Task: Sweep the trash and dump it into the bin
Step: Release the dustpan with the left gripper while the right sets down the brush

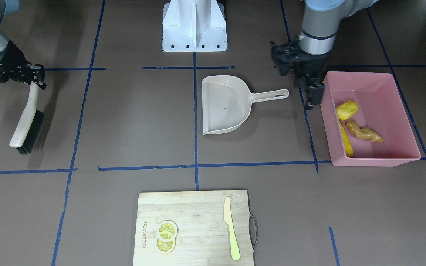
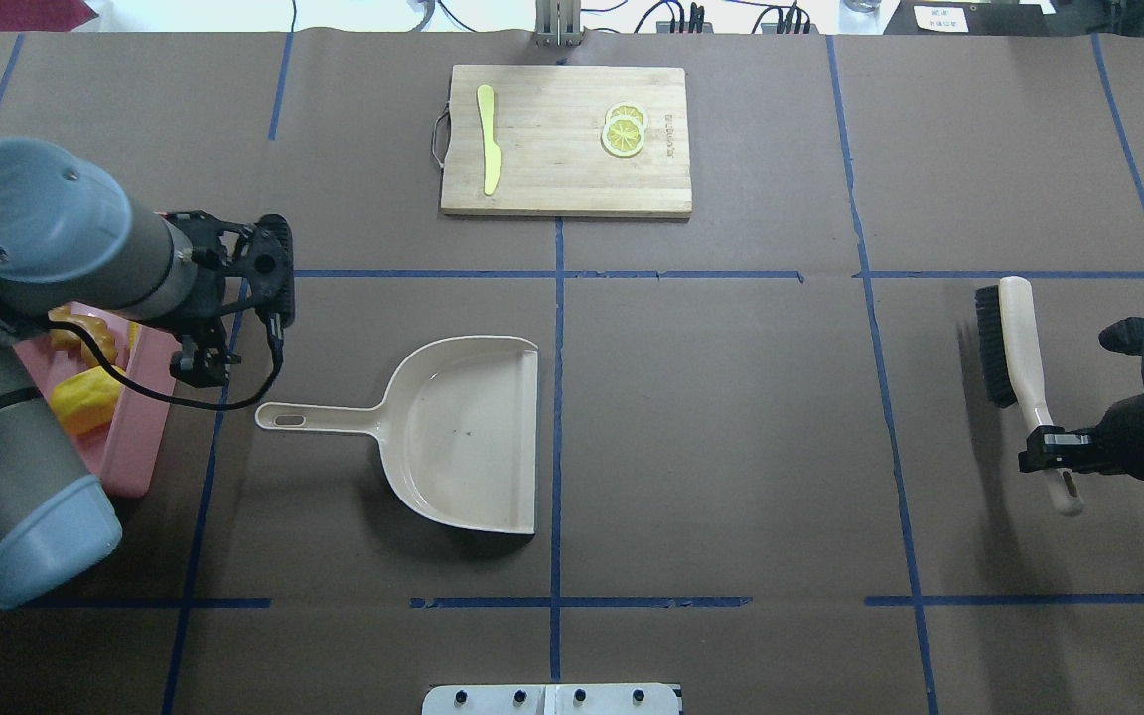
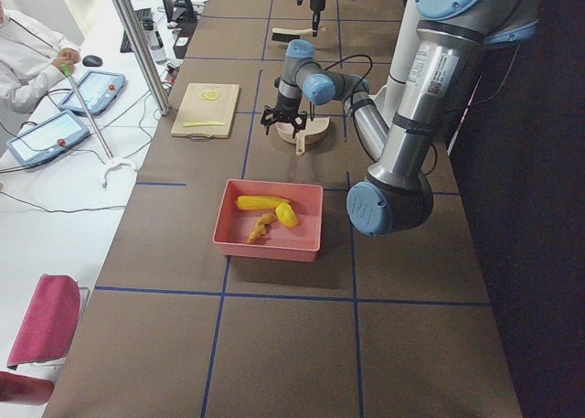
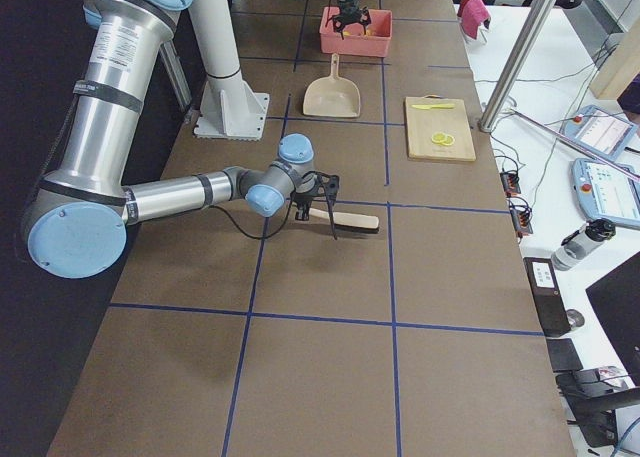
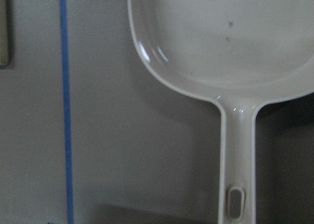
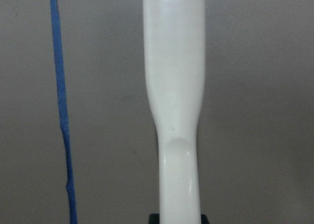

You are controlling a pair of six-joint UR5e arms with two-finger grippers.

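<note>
The pink bin (image 1: 377,161) stands at the table's left end. In it lie the corn cob (image 1: 346,139), the potato-like lump (image 1: 347,109) and the ginger root (image 1: 365,132). My left gripper (image 1: 298,83) is open and empty, hovering between the bin and the handle of the beige dustpan (image 1: 224,107). The dustpan lies empty on the table and also shows in the left wrist view (image 5: 221,37). My right gripper (image 1: 33,79) is shut on the handle of the brush (image 1: 28,123), whose bristle end hangs above the table at the far right.
A wooden cutting board (image 1: 194,207) with a pale knife (image 1: 231,229) and lemon slices (image 1: 167,231) lies at the table's far edge. The white robot base (image 1: 194,26) stands at the near edge. Blue tape lines cross the brown table.
</note>
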